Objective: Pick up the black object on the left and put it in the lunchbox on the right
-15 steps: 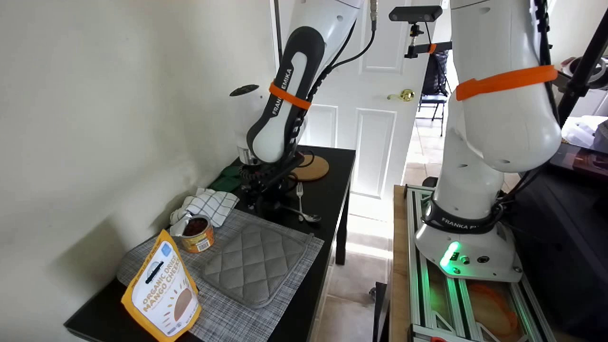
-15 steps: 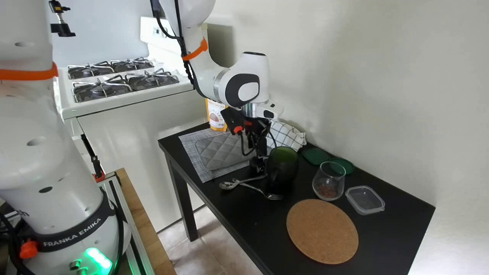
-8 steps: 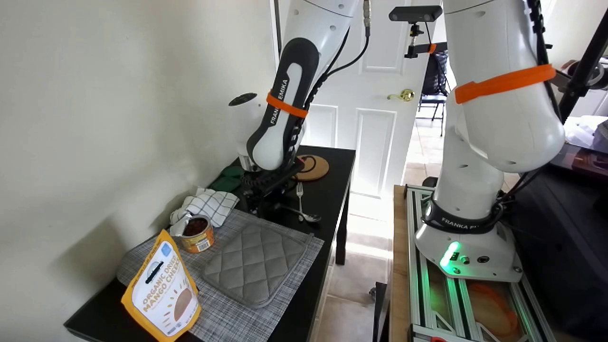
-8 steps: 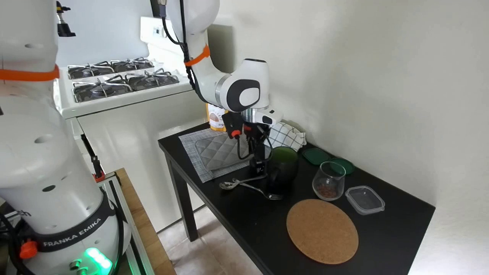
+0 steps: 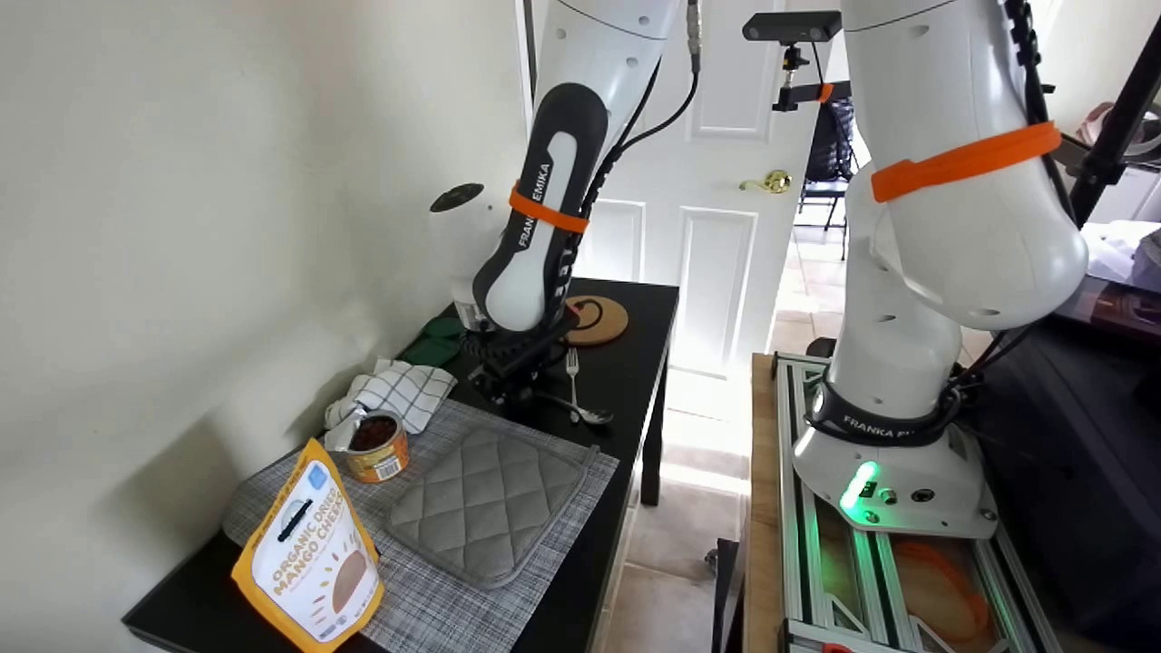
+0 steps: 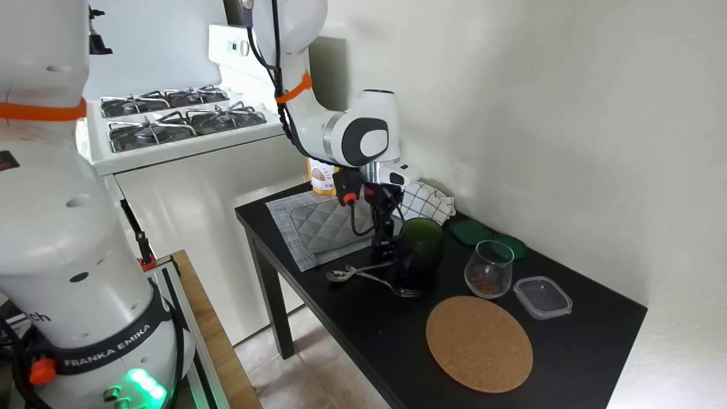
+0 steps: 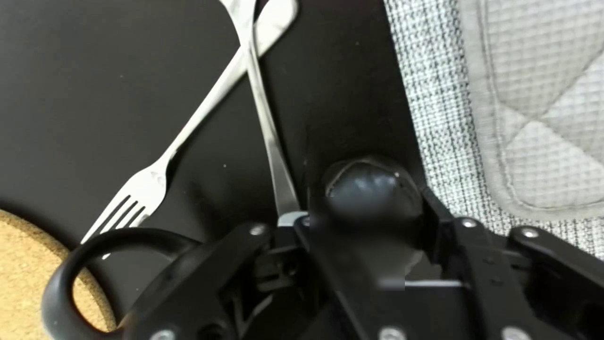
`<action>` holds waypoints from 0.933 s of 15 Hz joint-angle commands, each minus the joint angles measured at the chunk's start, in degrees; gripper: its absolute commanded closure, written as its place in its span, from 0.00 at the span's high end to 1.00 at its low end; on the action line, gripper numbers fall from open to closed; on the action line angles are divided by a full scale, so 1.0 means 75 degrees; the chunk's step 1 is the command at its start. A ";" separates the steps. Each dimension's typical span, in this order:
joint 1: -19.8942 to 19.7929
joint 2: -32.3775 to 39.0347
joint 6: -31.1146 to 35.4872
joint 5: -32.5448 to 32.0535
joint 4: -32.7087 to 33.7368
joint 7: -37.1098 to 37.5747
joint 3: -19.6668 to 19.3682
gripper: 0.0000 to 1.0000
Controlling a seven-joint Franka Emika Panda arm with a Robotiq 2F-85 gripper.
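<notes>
pale wall (image 6: 545,142) runs along the black surface (image 6: 386,335), with a white door (image 5: 667,236) past its end in an exterior view and a white stove (image 6: 199,199) by the opposite end. the arm (image 6: 363,136) bends down over the middle, its wrist low, close beside a dark cup (image 6: 420,255) that is green inside the rim.

in the wrist view the fingers (image 7: 439,217) stand apart, with the black object (image 7: 373,193) between them, rounded and glossy on top. blur and shadow hide where they would meet its sides, so i cannot tell whether they press on it or leave it free.

just to one side a fork (image 7: 211,101) and a spoon (image 7: 268,120) lie crossed, the end of the spoon's handle close to the fingers. near them a woven grey mat (image 6: 289,233) carries a quilted pad (image 5: 490,508); around its edges are an opened can (image 5: 385,458), a checked cloth (image 5: 399,390) and an upright mango pouch (image 5: 313,562).

well apart from the fingers sits the clear lunchbox (image 6: 542,297), just beside a glass (image 6: 488,270) with reddish bits at the bottom. near that glass lie two green lids (image 6: 470,233) and a round cork board (image 6: 480,343).
</notes>
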 commanded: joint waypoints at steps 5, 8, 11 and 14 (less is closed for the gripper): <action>-0.0021 -0.1154 -0.0326 -0.0253 -0.0207 -0.0453 0.0439 0.19; -0.0133 -0.2044 -0.0495 -0.0504 -0.0363 -0.0262 0.0410 0.19; -0.0648 -0.2735 -0.0873 -0.0903 -0.0282 0.0021 0.0378 0.19; -0.1432 -0.3474 -0.0643 0.0359 -0.0641 -0.1460 0.0478 0.19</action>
